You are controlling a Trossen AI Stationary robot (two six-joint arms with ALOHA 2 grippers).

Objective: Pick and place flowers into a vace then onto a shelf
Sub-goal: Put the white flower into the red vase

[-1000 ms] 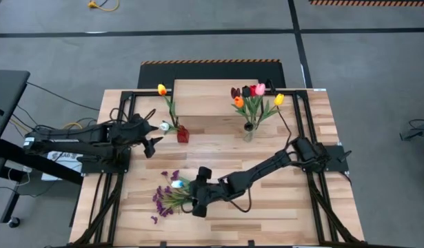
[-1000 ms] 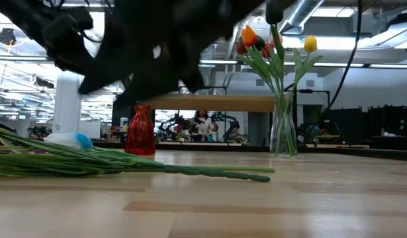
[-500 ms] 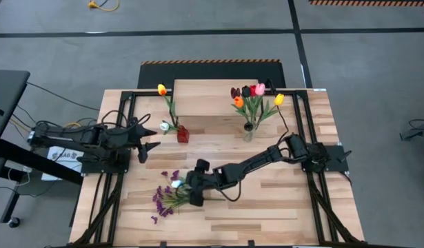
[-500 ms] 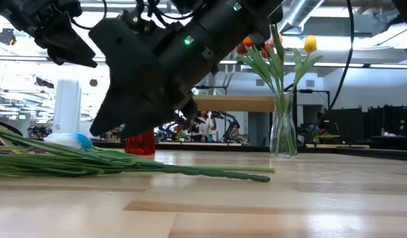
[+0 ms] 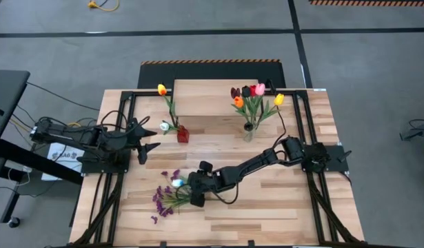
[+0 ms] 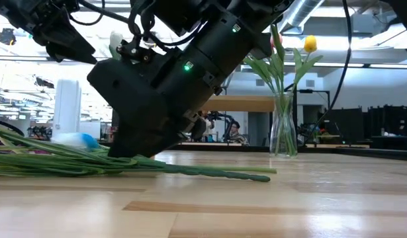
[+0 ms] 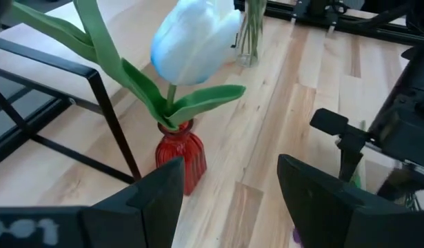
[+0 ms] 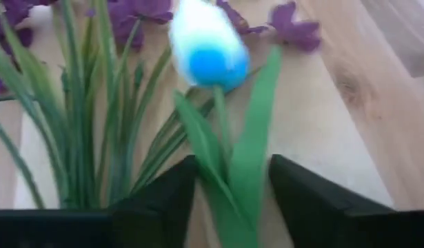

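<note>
Nearest the front edge of the wood-plank table (image 5: 280, 207), a loose bunch of flowers (image 5: 169, 196) lies flat: green stems, purple sprigs, and one white tulip with a blue tip (image 8: 206, 47). The right gripper (image 5: 196, 198) is down on this bunch, reaching across from the right side. Its wrist view shows the two dark fingers (image 8: 160, 196) spread apart, with the white tulip's stem and a leaf running between them, not yet pinched. The step in hand appears to be picking this tulip from the pile.

Farther back on the left, the left gripper (image 5: 148, 137) hovers with its fingers wide apart, holding nothing, just beside a small red vase (image 5: 183, 133). That vase holds a white tulip (image 7: 194, 43) and a yellow one (image 5: 162, 89).

Farther back on the right, a clear glass vase (image 5: 248, 131) holds red, orange, pink, yellow and dark tulips. Behind both vases stands the low wooden shelf (image 5: 205, 96).

Next, the right fingers likely need to close on the single stem only, then lift it clear of the other stems and carry it to a vase.
</note>
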